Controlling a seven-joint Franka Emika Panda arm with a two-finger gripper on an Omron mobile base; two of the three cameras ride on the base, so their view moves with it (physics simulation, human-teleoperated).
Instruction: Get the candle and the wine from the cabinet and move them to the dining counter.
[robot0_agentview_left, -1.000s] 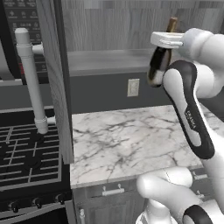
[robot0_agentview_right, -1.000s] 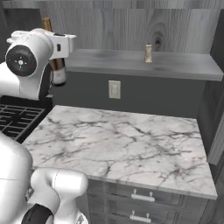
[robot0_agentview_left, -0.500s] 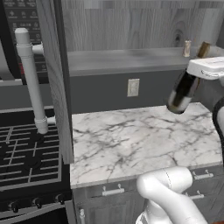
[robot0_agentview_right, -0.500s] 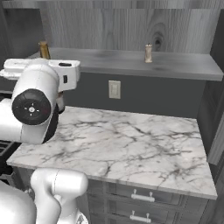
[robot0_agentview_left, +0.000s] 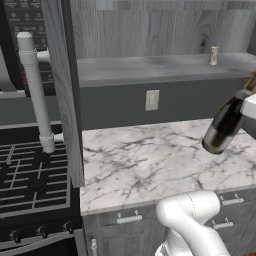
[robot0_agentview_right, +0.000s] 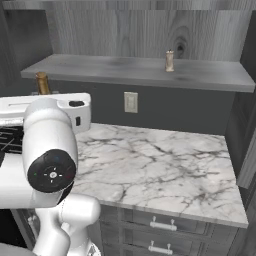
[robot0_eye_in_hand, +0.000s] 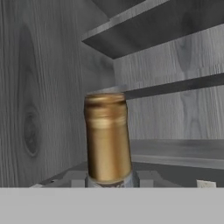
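The wine (robot0_agentview_left: 223, 127) was dark glass with a gold-foil neck. The candle (robot0_agentview_right: 170, 60) was beige-tan. The cabinet (robot0_agentview_right: 150, 35) was dark grey wood grain, its door handle (robot0_agentview_left: 36, 92) pale grey. The worktop (robot0_agentview_left: 165, 165) was white marble with grey veins, over grey drawers (robot0_agentview_right: 165, 232). The outlet (robot0_agentview_left: 152, 100) was off-white; the stove (robot0_agentview_left: 30, 180) black.
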